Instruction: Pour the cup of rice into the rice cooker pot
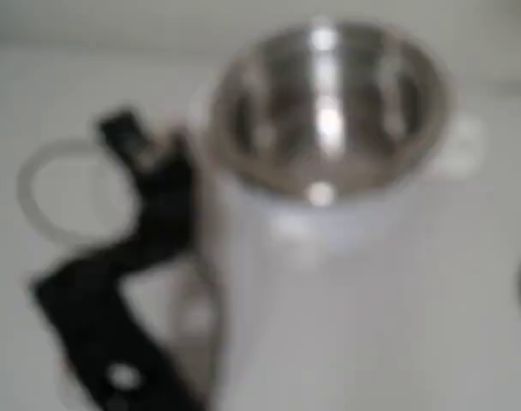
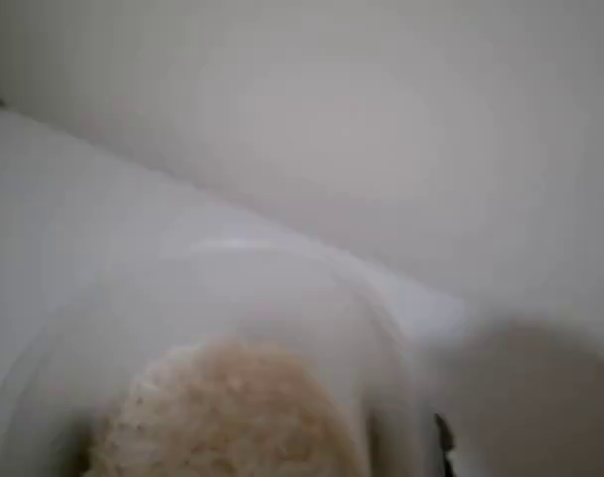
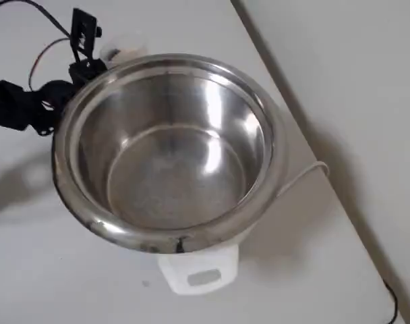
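Observation:
The rice cooker pot (image 3: 171, 202) is a wide shiny silver bowl in a white casing, and it looks bare inside; it also stands at the upper right of the blurred fixed view (image 1: 329, 103). The clear cup (image 2: 282, 268) sits close under the wrist camera with a beige heap of rice (image 2: 223, 417) in its bottom. In the fixed view the cup (image 1: 46, 193) is a pale ring left of the black arm. From overhead the cup (image 3: 121, 52) peeks out behind the pot's far left rim. My gripper (image 3: 94, 50) is right at the cup; blur hides whether it grips it.
The pot's white handle (image 3: 195, 273) sticks out toward the near table edge in the overhead view. A white cord (image 3: 306, 175) runs off its right side to the table's edge (image 3: 293, 115). Thin cables (image 3: 36, 13) trail from the arm at the upper left.

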You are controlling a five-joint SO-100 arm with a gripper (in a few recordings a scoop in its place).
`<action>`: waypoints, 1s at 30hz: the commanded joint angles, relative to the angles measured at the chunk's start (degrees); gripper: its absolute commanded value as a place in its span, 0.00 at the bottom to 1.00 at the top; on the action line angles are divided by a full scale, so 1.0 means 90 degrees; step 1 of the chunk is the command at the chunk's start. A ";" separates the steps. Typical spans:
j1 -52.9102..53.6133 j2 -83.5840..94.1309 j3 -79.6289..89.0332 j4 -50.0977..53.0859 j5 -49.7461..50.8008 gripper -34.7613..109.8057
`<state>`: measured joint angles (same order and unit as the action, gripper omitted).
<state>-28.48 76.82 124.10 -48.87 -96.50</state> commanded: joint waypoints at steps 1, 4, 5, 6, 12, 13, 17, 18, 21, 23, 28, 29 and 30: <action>0.0244 0.1553 0.0078 0.0537 0.0303 0.33; 0.0391 0.2148 0.0146 0.1104 0.0469 0.33; 0.0430 0.2314 0.0146 0.1279 0.0518 0.33; 0.0479 0.2490 0.0146 0.1455 0.0547 0.33; 0.0713 0.3467 0.0146 0.2480 0.0840 0.33; 0.0752 0.3613 0.0137 0.2607 0.0869 0.33; 0.0918 0.4062 0.0068 0.3037 0.0879 0.33; 0.0947 0.4199 0.0049 0.3203 0.0918 0.33; 0.1016 0.4492 -0.0068 0.3564 0.1074 0.33; 0.1104 0.4600 -0.0234 0.3799 0.1172 0.33; 0.1445 0.4697 -0.0947 0.4600 0.1563 0.33; 0.1533 0.4678 -0.1123 0.4746 0.1650 0.33; 0.1602 0.4658 -0.1270 0.4844 0.1729 0.33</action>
<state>-17.14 113.82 122.08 -8.44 -83.94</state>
